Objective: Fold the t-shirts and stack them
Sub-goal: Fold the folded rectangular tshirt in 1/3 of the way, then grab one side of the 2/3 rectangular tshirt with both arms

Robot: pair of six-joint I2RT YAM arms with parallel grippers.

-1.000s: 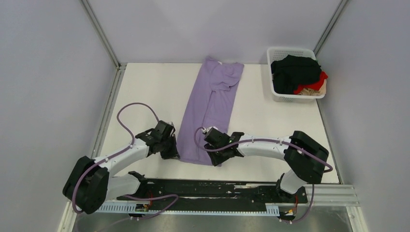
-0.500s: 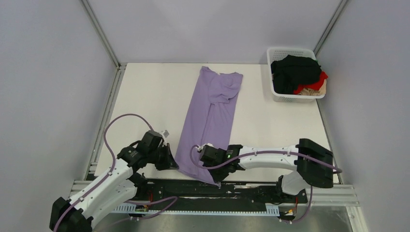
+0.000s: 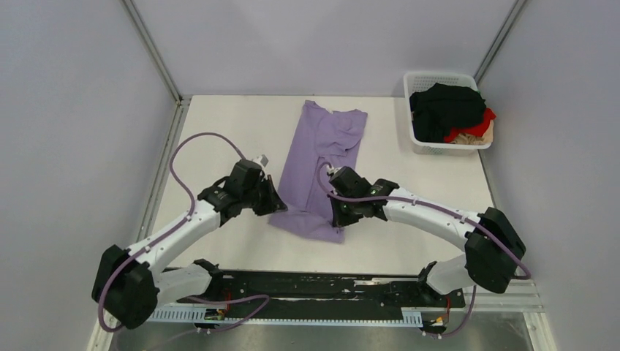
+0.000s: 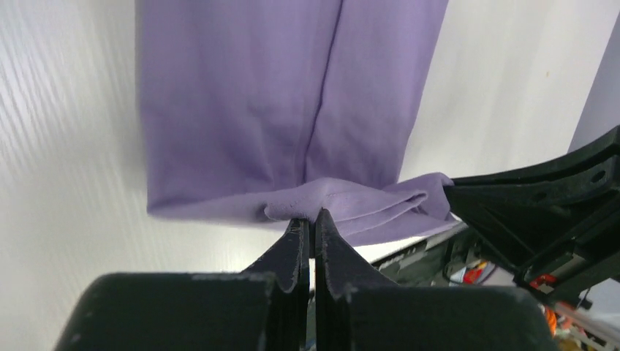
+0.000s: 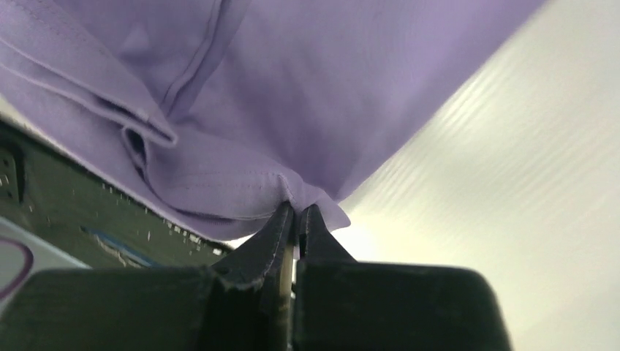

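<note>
A light purple t-shirt [image 3: 322, 150] lies lengthwise down the middle of the white table [image 3: 219, 139], neck end at the back. Its near hem is lifted off the table and folded back toward the far end. My left gripper [image 3: 276, 207] is shut on the hem's left corner, seen in the left wrist view [image 4: 311, 218]. My right gripper [image 3: 340, 219] is shut on the hem's right corner, seen in the right wrist view [image 5: 296, 208]. The purple cloth [image 4: 292, 95] hangs ahead of both pairs of fingers [image 5: 241, 88]. Black, red and beige shirts [image 3: 447, 110] lie heaped in the basket.
A white plastic lattice basket [image 3: 439, 77] stands at the table's back right corner. Grey walls close the table at the back and sides. A black rail [image 3: 329, 289] with the arm bases runs along the near edge.
Both grippers have risen and moved away from the near edge, carrying the purple shirt's near hem with them. The shirt's near end now lies doubled over itself.
</note>
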